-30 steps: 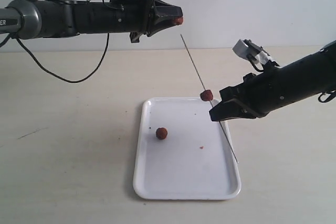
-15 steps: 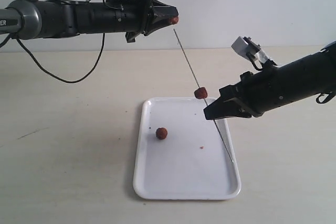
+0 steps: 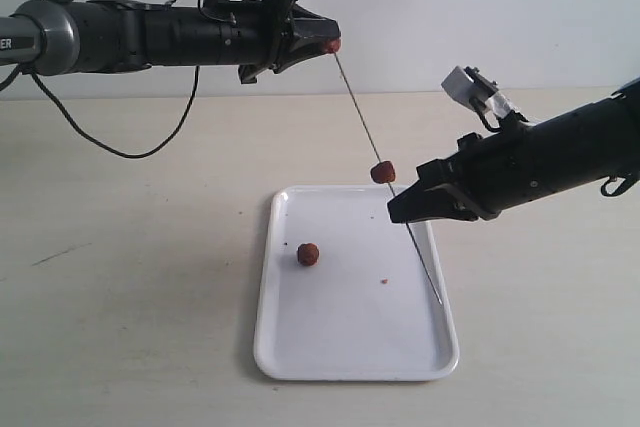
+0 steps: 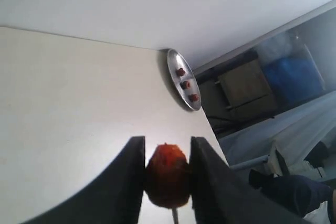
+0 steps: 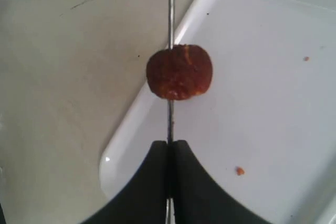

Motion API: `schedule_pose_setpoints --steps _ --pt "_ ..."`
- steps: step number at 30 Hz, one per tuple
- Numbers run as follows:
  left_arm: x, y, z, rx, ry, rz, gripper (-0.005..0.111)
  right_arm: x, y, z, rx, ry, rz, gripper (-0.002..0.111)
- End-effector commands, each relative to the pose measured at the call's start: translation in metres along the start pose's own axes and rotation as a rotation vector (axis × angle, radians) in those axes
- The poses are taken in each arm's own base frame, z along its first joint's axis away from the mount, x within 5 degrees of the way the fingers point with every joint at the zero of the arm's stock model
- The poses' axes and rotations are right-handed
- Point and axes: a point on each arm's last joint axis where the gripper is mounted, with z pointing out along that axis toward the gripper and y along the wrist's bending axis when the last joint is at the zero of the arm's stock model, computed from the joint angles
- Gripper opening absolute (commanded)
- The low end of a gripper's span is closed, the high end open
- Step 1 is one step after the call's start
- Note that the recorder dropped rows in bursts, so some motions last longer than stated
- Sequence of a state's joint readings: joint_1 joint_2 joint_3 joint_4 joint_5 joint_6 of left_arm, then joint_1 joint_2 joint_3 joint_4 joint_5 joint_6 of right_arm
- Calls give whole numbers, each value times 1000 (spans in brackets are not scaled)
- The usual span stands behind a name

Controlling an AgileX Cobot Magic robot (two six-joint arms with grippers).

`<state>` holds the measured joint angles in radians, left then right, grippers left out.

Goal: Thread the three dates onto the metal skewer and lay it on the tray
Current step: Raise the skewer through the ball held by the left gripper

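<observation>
You are looking at a tray [image 3: 340, 332] showing glossy white plastic, a skewer [image 3: 358, 115] showing as smooth grey metal, dates [image 3: 308, 254] appearing wrinkled and matt, and a surface [image 3: 130, 277] looking pale, matt and smooth.

Bright even light, soft shadows, slight blur.

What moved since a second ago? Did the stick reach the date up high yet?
The right gripper swung the metal skewer left, so its top end, apart before, now touches the held date in the left gripper. The threaded date rode along, slightly up and left. Both grippers stayed shut. The loose date and the tray have not moved.
</observation>
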<state>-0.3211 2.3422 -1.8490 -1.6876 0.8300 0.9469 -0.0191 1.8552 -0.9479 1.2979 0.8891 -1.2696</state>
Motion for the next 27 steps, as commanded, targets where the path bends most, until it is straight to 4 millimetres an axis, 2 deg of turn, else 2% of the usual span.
schedule_pose_setpoints --steps 1,13,19,27 --pt "0 -7 0 44 12 -4 30 -2 -1 -2 2 -26 -6 0" --pt "9 -17 6 106 67 -2 30 -14 -2 -3 17 -145 -12 0" --pt "25 -25 16 115 146 47 30 -23 0 -5 10 -182 -15 0" --pt "36 -31 21 132 206 75 30 -30 1 -7 6 -241 -19 0"
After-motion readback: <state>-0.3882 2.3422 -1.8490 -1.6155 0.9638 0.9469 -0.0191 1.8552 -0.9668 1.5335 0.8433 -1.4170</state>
